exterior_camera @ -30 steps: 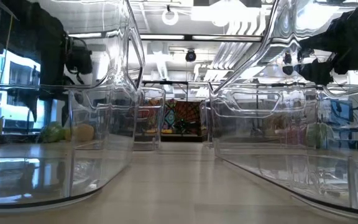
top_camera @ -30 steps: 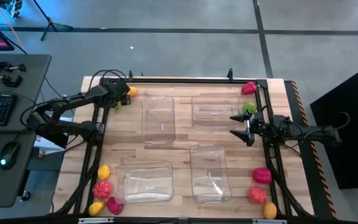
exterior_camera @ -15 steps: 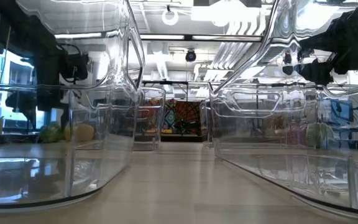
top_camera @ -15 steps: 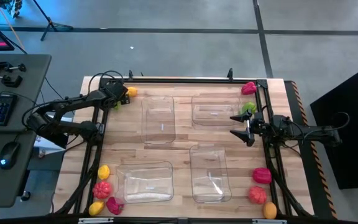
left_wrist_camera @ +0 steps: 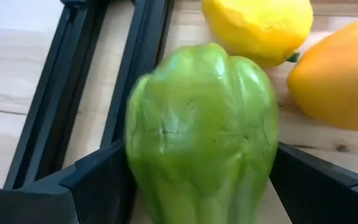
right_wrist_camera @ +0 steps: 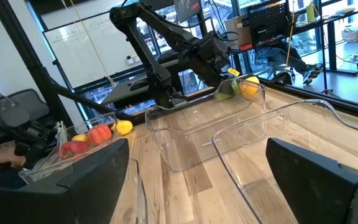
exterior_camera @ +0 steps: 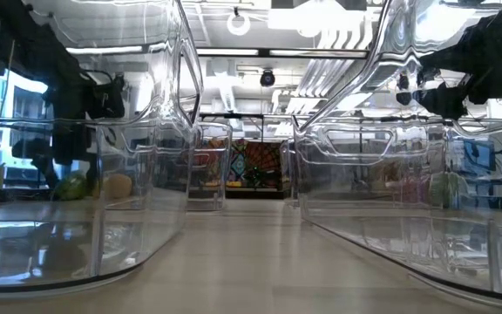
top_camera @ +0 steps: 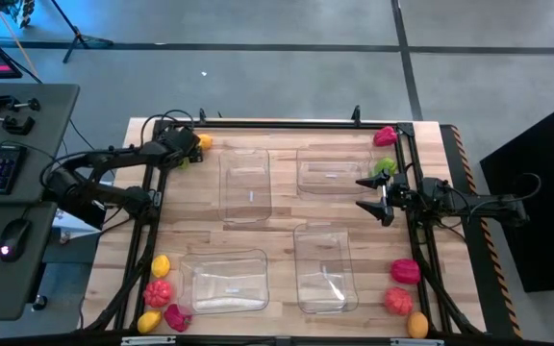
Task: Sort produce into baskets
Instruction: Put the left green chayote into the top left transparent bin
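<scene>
Your left gripper is down at the table's far left corner, and in its wrist view the two dark fingers stand wide on either side of a green bell pepper; they flank it closely, but you cannot tell from the pictures whether the pads touch it; just beyond the pepper lie a lemon and an orange-yellow fruit on the wooden table. Your right gripper hangs at the right side of the table beside the far right basket, its jaws spread wide and holding nothing; a green piece lies just beside it, and a pink piece sits at the far right corner. The far left basket and the two near baskets are see-through, with no produce inside them. At the near left corner you have a yellow piece, a red one, another yellow and a pink one; at the near right, a red piece, a red-orange one and an orange one.
</scene>
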Robot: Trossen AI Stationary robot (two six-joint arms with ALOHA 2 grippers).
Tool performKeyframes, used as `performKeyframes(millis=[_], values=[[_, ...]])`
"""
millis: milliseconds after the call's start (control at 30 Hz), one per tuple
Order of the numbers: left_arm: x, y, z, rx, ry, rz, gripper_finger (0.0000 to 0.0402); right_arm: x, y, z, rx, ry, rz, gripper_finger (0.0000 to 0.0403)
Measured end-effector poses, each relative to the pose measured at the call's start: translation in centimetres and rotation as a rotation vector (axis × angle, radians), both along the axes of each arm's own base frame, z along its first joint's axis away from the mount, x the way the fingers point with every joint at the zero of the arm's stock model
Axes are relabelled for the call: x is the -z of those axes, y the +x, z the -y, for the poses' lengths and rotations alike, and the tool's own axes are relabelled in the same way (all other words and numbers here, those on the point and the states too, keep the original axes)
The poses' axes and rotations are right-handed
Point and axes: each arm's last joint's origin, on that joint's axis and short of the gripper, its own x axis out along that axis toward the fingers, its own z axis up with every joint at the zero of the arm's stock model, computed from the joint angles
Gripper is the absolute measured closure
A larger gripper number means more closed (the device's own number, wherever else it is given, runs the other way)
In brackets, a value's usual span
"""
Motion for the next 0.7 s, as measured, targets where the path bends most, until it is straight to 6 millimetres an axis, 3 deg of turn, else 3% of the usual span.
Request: performKeyframes(millis=[267, 367, 533, 700], values=[[0.3, 0.5, 0.1, 0.044, -0.033, 0.031, 0.0058, 0.0, 0.0, 0.0, 0.0, 0.0, 0.0, 0.0033], [-0.2, 0.5, 0.5, 0.066, -0.034, 0.048, 0.0085, 0.0, 0.0, 0.0, 0.0, 0.0, 0.0, 0.0033], [-1.2, 0.1, 0.8, 0.061, 0.001, 0.053, 0.0167, 0.0, 0.0, 0.0, -0.001, 0.0, 0.0, 0.0033], [-2.8, -0.3, 1.6, 0.101, 0.03, 0.119, 0.017, 0.0, 0.0, 0.0, -0.001, 0.0, 0.0, 0.0033]])
